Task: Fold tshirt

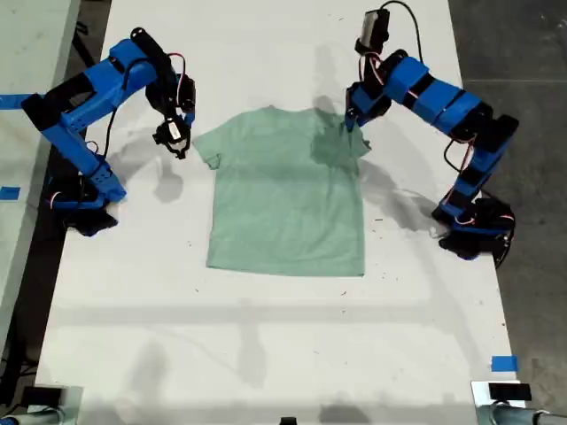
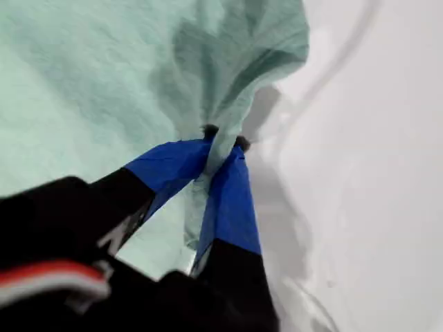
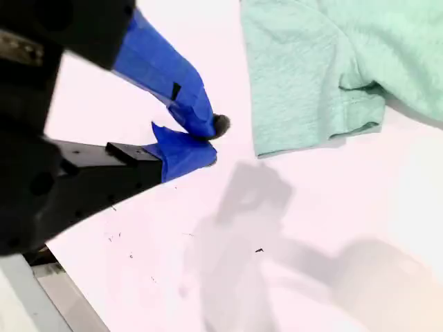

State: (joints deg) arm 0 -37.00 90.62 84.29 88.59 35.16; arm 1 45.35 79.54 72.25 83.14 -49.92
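My first gripper [image 2: 223,143] pinches the tshirt [image 1: 288,199] by one sleeve, apparently to start a fold, while my second gripper [image 3: 208,142], jaws nearly closed and empty, hovers beside the other sleeve.

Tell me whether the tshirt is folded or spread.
Mostly spread: the tshirt lies flat, except one sleeve pinched up by my first gripper.

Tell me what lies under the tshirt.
The tshirt lies flat on the white table; whatever it covers is hidden. My first gripper pinches one sleeve, lifting it slightly.
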